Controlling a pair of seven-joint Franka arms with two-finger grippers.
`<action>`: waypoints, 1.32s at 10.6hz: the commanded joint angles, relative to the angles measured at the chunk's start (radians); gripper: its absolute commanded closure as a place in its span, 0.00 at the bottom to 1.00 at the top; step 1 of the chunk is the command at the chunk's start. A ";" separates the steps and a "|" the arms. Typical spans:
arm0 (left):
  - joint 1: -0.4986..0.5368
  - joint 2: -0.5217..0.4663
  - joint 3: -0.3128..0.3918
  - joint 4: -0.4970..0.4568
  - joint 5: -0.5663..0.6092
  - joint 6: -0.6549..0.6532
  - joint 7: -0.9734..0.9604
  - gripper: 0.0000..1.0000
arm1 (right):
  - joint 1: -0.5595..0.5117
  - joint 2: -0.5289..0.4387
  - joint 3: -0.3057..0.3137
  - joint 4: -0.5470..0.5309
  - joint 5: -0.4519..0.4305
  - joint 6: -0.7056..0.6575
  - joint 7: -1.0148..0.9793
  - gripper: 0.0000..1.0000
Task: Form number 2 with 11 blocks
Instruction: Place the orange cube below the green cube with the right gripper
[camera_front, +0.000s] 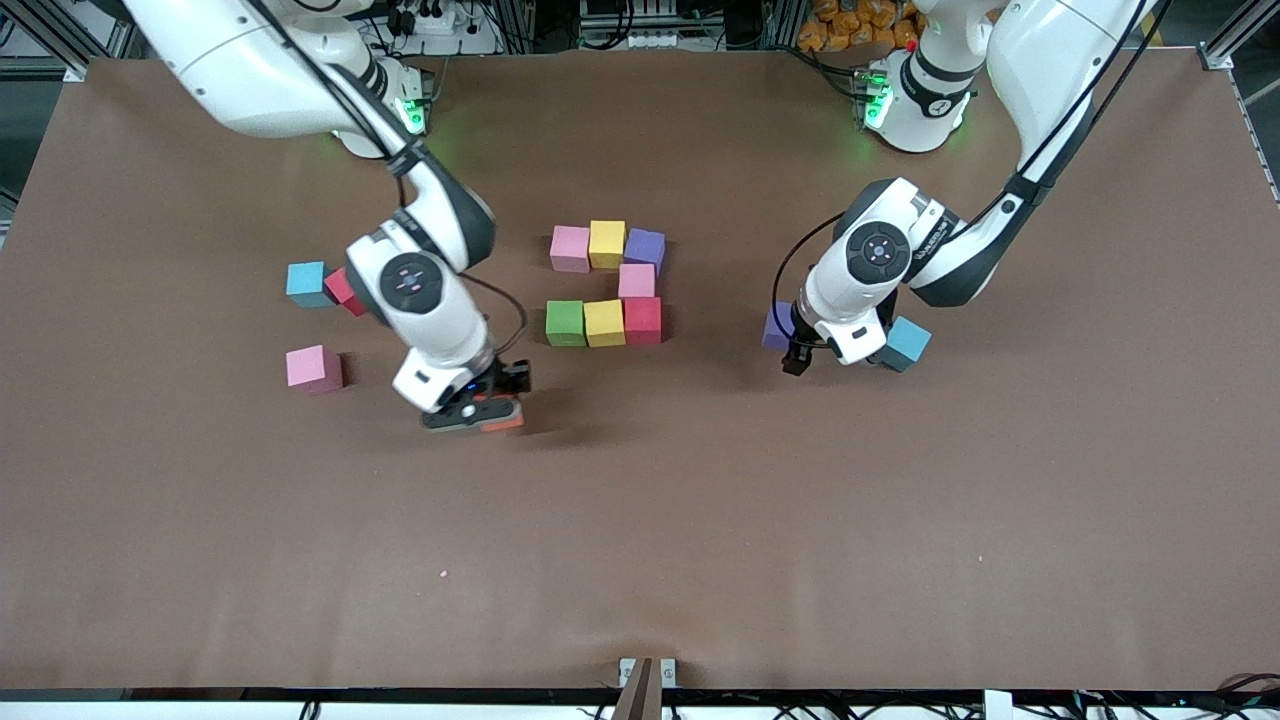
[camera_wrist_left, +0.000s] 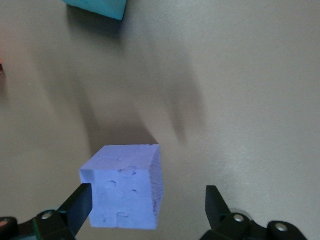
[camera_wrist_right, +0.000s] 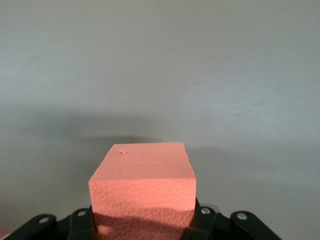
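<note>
Brown matte covering spans the table (camera_front: 900, 560), and the cubes on it sit mostly in its middle band, well away from every edge. Toward the right arm's end lie three loose blocks: a light blue block (camera_front: 305, 283), a red block (camera_front: 343, 290) touching it and partly hidden under the right arm, and a pink block (camera_front: 313, 368) nearer the front camera than both.

Next comes the right gripper (camera_front: 492, 410), its fingers clamped on an orange block (camera_wrist_right: 143, 186) held low over bare table, nearer the front camera than the unfinished number 2 (camera_front: 606, 284). Nothing lies between it and the figure's bottom row.

The figure sits at the table's middle. Its top row is pink (camera_front: 570, 248), yellow (camera_front: 607, 243) and purple (camera_front: 645, 249); a single pink cube (camera_front: 637, 281) joins that row's purple end to a second row of green (camera_front: 565, 323), yellow (camera_front: 604, 322) and red (camera_front: 643, 320).

Toward the left arm's end, the left gripper (camera_wrist_left: 147, 207) is spread wide above a purple block (camera_wrist_left: 125, 186) on the table, both fingers higher than it. In the front view the arm's wrist covers only the right side of this block. A second light blue block (camera_front: 905, 342) rests more than a block's width away from it, partly under the same wrist.
</note>
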 joint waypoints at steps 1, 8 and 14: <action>0.024 -0.048 0.002 -0.011 -0.015 0.008 0.029 0.00 | 0.093 0.071 -0.026 0.044 -0.026 -0.011 0.026 0.89; 0.179 -0.052 0.012 0.179 0.031 -0.219 0.544 0.00 | 0.132 0.117 -0.024 0.038 -0.009 -0.009 0.107 0.89; 0.224 -0.033 0.012 0.214 0.151 -0.219 0.733 0.00 | 0.166 0.128 -0.021 0.038 0.008 -0.017 0.184 0.90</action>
